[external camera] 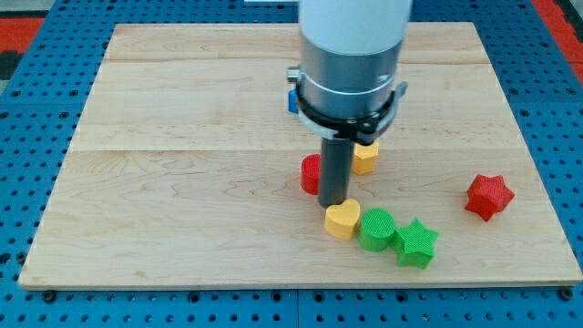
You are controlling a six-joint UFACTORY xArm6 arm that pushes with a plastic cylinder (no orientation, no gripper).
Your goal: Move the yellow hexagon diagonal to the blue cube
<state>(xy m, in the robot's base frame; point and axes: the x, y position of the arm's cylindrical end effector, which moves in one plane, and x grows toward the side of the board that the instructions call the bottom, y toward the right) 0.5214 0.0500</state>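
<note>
The yellow hexagon [366,157] sits just right of my rod, partly hidden by the arm. The blue cube [292,99] shows only as a small blue sliver at the arm's left edge, up and left of the hexagon. My tip [333,202] rests on the board just below and left of the hexagon, right beside a red block [311,173] and just above a yellow heart [342,220].
A green cylinder [376,228] and a green star [416,242] lie in a row right of the yellow heart. A red star [489,196] sits near the board's right edge. The wooden board [164,182] lies on a blue pegboard.
</note>
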